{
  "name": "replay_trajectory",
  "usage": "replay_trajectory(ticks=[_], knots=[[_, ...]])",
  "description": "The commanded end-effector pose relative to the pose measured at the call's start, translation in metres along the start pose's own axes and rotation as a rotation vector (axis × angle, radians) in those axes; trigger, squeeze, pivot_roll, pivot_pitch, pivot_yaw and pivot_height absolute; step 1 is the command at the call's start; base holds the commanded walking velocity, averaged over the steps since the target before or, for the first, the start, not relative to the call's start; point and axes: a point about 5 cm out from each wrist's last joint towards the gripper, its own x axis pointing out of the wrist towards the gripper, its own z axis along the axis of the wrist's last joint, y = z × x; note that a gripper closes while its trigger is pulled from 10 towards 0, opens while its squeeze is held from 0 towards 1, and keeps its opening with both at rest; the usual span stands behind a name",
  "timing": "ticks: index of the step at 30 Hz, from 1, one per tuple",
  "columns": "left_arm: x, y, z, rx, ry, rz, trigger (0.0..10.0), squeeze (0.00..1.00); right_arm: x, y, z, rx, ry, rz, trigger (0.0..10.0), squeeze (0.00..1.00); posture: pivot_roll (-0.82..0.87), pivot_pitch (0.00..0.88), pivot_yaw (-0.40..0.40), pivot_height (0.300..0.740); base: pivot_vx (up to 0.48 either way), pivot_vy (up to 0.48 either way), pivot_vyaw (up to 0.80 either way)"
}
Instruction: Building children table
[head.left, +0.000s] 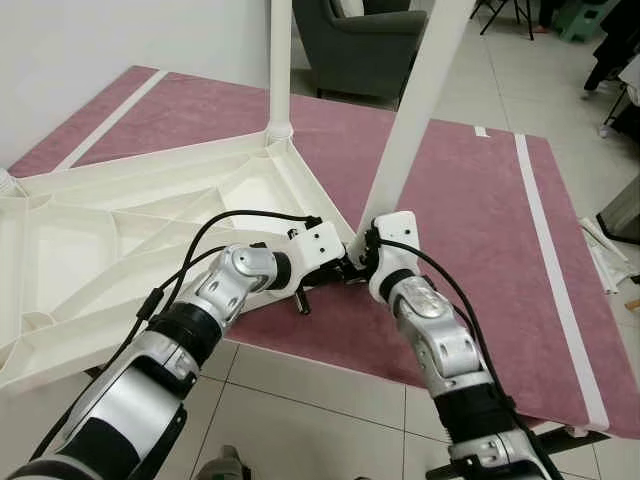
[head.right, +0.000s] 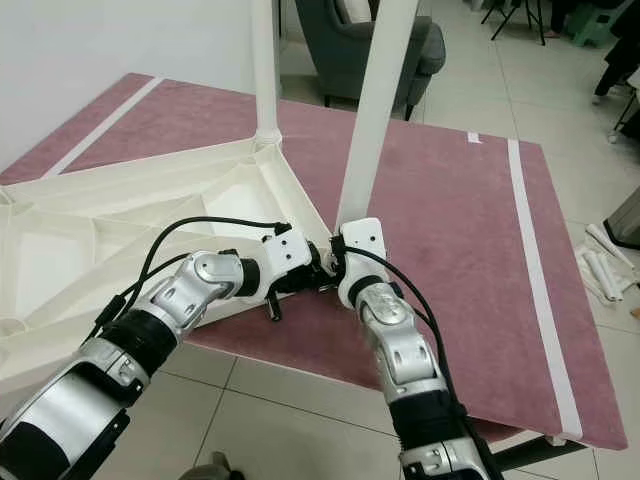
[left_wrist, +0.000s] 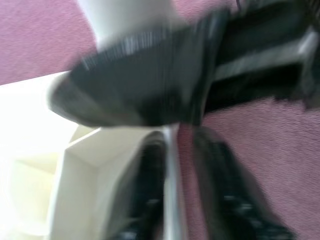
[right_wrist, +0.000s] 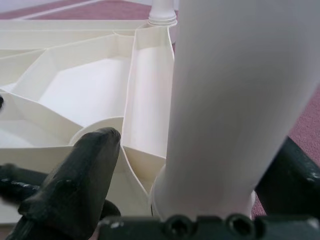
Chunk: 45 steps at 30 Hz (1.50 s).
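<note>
Both grippers at the near corner of an upturned white tabletop, one table leg between the right fingers.

No brand, label or writing readable anywhere. One white tabletop (head.left: 150, 230) lies underside up on a table covered with mauve cloth (head.left: 480, 230), ribs showing. Two white legs counted: one standing upright at the far corner (head.left: 280, 60), one leaning leg (head.left: 415, 100) with its foot at the near corner. Right gripper (right_wrist: 200, 190): fingers spread around the leaning leg's base, one black finger (right_wrist: 75, 185) on each side, not gripping it. Left gripper (head.left: 340, 268) meets it at the same corner; its blurred wrist view shows its fingers (left_wrist: 150, 190) narrowly apart, straddling the tabletop's edge wall. One grey armchair (head.left: 365, 45) beyond the table. Tile floor (head.left: 320, 420) near.
</note>
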Motion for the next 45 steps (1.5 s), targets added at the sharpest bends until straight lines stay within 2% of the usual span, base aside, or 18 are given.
replay_trajectory(ticks=[1, 4, 5, 6, 7, 8, 9, 11, 14, 16, 17, 18, 20, 22, 24, 28, 34, 45], knots=[[0.0, 0.0, 0.007, 0.028, -0.031, -0.007, 10.0, 1.0, -0.002, 0.001, 0.003, 0.012, -0.02, 0.022, 10.0, 0.0, 0.14, 0.033, -0.004, 0.74, 0.0, 0.0, 0.0], [-0.003, -0.001, 0.005, 0.025, -0.035, -0.004, 10.0, 1.0, -0.008, -0.003, 0.006, 0.012, -0.042, 0.033, 10.0, 0.0, 0.13, 0.031, -0.001, 0.74, 0.0, 0.0, 0.0], [-0.004, 0.0, 0.005, 0.023, -0.038, 0.003, 10.0, 0.86, -0.01, -0.004, 0.007, 0.011, -0.05, 0.038, 10.0, 0.0, 0.13, 0.032, -0.001, 0.74, 0.0, 0.0, 0.0], [-0.007, 0.002, 0.006, 0.018, -0.052, 0.014, 10.0, 0.47, -0.012, -0.007, 0.008, 0.003, -0.059, 0.038, 10.0, 0.0, 0.13, 0.03, 0.001, 0.74, 0.0, 0.0, 0.0], [-0.007, 0.002, 0.006, 0.018, -0.052, 0.014, 10.0, 0.47, -0.012, -0.007, 0.008, 0.003, -0.059, 0.038, 10.0, 0.0, 0.13, 0.03, 0.001, 0.74, 0.0, 0.0, 0.0], [-0.012, 0.004, 0.007, 0.012, -0.067, 0.02, 10.0, 0.0, -0.015, -0.01, 0.009, -0.003, -0.065, 0.035, 10.0, 0.0, 0.13, 0.029, 0.002, 0.74, 0.0, 0.0, 0.0], [-0.021, 0.007, 0.006, 0.002, -0.078, 0.033, 10.0, 0.0, -0.018, -0.014, 0.009, -0.007, -0.067, 0.03, 10.0, 0.0, 0.12, 0.028, 0.004, 0.74, 0.0, 0.0, 0.0], [-0.021, 0.007, 0.006, 0.002, -0.078, 0.033, 10.0, 0.0, -0.018, -0.014, 0.009, -0.007, -0.067, 0.03, 10.0, 0.0, 0.12, 0.028, 0.004, 0.74, 0.0, 0.0, 0.0], [-0.036, 0.01, 0.003, 0.003, -0.088, 0.049, 10.0, 0.0, -0.023, -0.019, 0.009, -0.009, -0.068, 0.026, 10.0, 0.0, 0.12, 0.027, 0.004, 0.74, 0.0, 0.0, 0.0], [-0.053, 0.01, 0.0, 0.005, -0.086, 0.063, 10.0, 0.0, -0.03, -0.02, 0.009, 0.006, -0.071, 0.038, 10.0, 0.0, 0.13, 0.025, 0.002, 0.74, 0.0, 0.0, 0.0], [-0.053, 0.01, 0.0, 0.005, -0.086, 0.063, 10.0, 0.0, -0.03, -0.02, 0.009, 0.006, -0.071, 0.038, 10.0, 0.0, 0.13, 0.025, 0.002, 0.74, 0.0, 0.0, 0.0], [-0.061, 0.007, -0.002, 0.009, -0.08, 0.061, 10.0, 0.0, -0.034, -0.019, 0.008, 0.016, -0.071, 0.048, 10.0, 0.0, 0.13, 0.025, -0.002, 0.74, 0.0, 0.0, 0.0], [-0.061, 0.007, -0.002, 0.009, -0.08, 0.061, 10.0, 0.0, -0.034, -0.019, 0.008, 0.016, -0.071, 0.048, 10.0, 0.0, 0.13, 0.025, -0.002, 0.74, 0.0, 0.0, 0.0], [-0.075, -0.004, -0.005, 0.005, -0.073, 0.062, 10.0, 0.0, -0.047, -0.013, 0.002, 0.058, -0.058, 0.071, 10.0, 0.0, 0.14, 0.019, -0.006, 0.74, 0.0, 0.0, 0.0], [-0.079, -0.007, -0.006, -0.005, -0.071, 0.092, 10.0, 0.0, -0.054, -0.009, -0.003, 0.079, -0.046, 0.085, 10.0, 0.0, 0.14, 0.017, -0.006, 0.74, 0.0, 0.0, 0.0], [-0.084, -0.011, -0.008, -0.045, -0.045, 0.187, 10.0, 0.0, -0.065, 0.001, -0.013, 0.109, -0.016, 0.101, 10.0, 0.0, 0.14, 0.009, -0.003, 0.74, 0.0, 0.0, 0.0], [-0.087, -0.013, -0.016, -0.071, 0.019, 0.23, 10.0, 0.0, -0.072, 0.014, -0.027, 0.138, 0.027, 0.102, 10.0, 0.0, 0.14, 0.0, -0.007, 0.74, 0.0, 0.0, 0.0], [-0.082, -0.008, -0.032, -0.128, 0.124, 0.226, 10.0, 0.0, -0.079, 0.021, -0.044, 0.149, 0.088, 0.104, 10.0, 0.0, 0.13, 0.0, -0.008, 0.74, 0.0, 0.0, 0.0]])
